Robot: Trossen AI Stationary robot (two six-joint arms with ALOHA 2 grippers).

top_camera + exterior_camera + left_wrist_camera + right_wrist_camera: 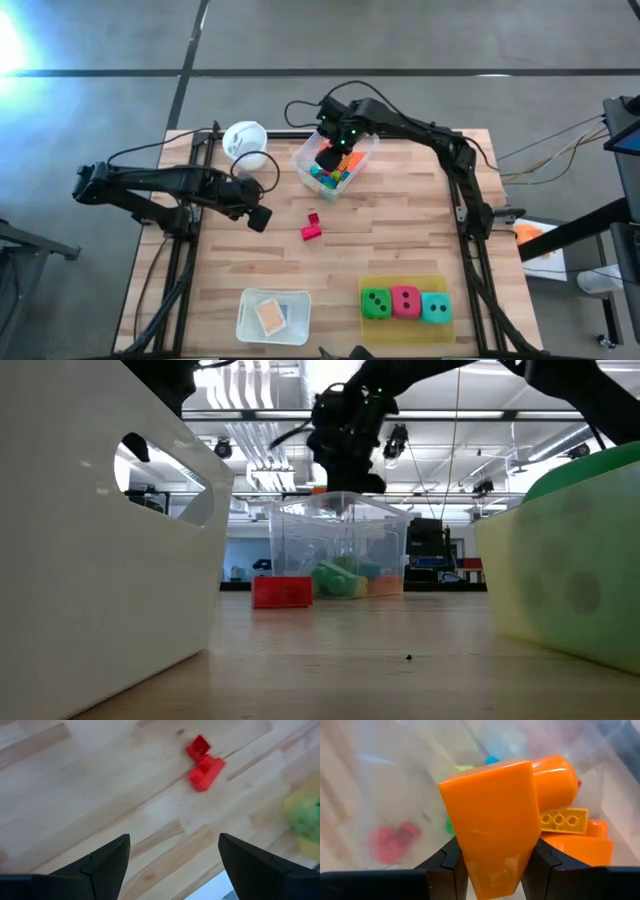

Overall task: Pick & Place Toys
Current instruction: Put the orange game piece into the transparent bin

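A: Right gripper [330,145]?
B: Over the clear plastic tub [362,158] at the far middle of the table. Clenched on an orange block [495,827]; the wrist view shows both fingers [445,865] pressed against its sides. More orange pieces and a yellow studded brick [563,821] lie right behind it, blurry green and blue ones deeper in.

A: Left gripper [258,216]?
B: Released, nothing between the fingers [102,865]. It hangs over bare wood, left of centre, near the white cup [244,139]. Arm reaches in from the left edge.

A: Loose toys?
B: A red block pair [311,227] mid-table, between the left gripper and the tub, apart from both. In the left wrist view it's a small red cube [198,747] touching a longer red piece [206,772].

A: Dice?
B: Three in a row on a yellowish tray [402,285] at the near right: green die [376,302], red die [405,300], teal die [435,307], each touching the next.

A: Near left?
B: A clear shallow container [249,315] holding an orange square tile [270,317] on a blue one.

A: Low view?
B: Tub [340,545] straight ahead, green and orange pieces inside, red block [282,591] just in front of it, right gripper above the rim.
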